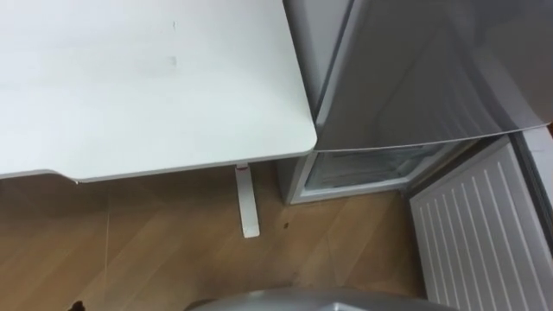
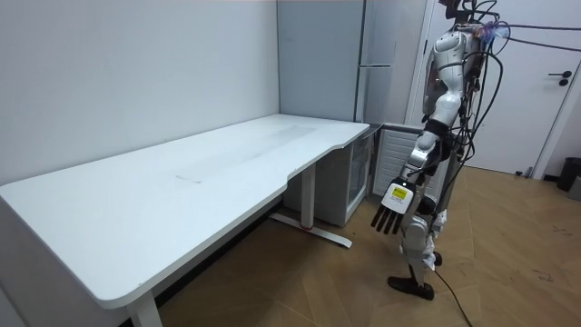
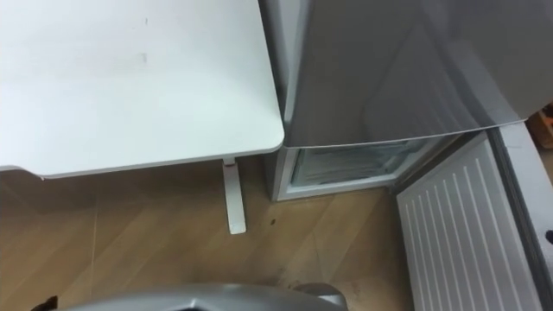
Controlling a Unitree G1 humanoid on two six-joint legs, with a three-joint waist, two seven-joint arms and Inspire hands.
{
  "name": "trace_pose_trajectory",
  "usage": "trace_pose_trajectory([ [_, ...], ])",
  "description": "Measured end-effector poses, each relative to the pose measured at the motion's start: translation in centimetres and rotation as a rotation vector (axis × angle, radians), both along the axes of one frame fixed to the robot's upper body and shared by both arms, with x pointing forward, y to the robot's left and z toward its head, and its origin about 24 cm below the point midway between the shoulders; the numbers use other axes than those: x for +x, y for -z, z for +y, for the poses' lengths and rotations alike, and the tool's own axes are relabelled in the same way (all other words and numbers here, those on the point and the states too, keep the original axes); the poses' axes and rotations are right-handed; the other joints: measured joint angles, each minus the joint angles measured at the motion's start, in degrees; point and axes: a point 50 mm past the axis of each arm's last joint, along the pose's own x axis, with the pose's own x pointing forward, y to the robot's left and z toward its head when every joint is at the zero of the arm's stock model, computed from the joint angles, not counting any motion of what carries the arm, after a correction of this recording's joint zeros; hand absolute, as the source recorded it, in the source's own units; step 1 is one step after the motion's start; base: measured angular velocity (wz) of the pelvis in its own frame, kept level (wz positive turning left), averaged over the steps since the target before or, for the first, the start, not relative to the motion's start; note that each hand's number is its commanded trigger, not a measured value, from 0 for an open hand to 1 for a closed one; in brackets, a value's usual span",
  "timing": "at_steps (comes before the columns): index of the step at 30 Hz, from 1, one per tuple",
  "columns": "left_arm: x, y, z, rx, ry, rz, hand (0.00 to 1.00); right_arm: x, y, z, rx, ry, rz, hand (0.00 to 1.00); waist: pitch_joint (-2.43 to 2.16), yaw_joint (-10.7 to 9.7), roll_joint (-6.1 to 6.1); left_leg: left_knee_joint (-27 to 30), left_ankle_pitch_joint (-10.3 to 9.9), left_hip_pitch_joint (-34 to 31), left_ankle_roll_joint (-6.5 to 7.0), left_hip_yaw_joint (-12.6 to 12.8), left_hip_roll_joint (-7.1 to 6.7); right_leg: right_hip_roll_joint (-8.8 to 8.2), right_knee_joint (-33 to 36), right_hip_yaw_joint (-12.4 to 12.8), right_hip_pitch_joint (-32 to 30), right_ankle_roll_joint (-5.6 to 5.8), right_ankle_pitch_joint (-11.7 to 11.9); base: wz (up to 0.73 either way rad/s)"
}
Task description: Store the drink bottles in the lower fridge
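Observation:
The grey fridge stands at my right, close against the white table. Its lower compartment is open and I look into pale, frosted walls. The lower door, ribbed white on the inside, is swung out toward me on the right. In the room view I stand upright on the wooden floor facing the fridge and the table's end. My left hand hangs by my thigh with straight fingers and holds nothing.
The table's foot rests on the wooden floor just left of the fridge. In the room view a white room door and a dark bin are behind me.

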Motion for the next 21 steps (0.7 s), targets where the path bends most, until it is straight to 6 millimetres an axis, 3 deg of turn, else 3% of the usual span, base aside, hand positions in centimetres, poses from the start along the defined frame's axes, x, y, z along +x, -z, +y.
trace_pose_trajectory([
  [14,-0.1,0.0,0.0,0.0,-0.001,0.002,0.0,-0.3,-0.2,-0.3,0.002,0.052,-0.035,0.0,0.07,-0.51,0.37,-0.26,0.0,-0.32,-0.01,-0.15,0.01,0.0,-0.01,-0.28,0.45,-0.04,0.03,0.01],
  [21,-0.5,-0.3,0.7,0.019,-0.045,0.0,0.0,-2.9,1.2,0.4,0.085,0.178,-0.017,0.0,-0.29,-1.06,0.8,0.31,0.06,-0.51,-0.11,-1.53,-0.02,0.06,-0.93,-1.5,0.75,-0.13,0.08,0.09],
])
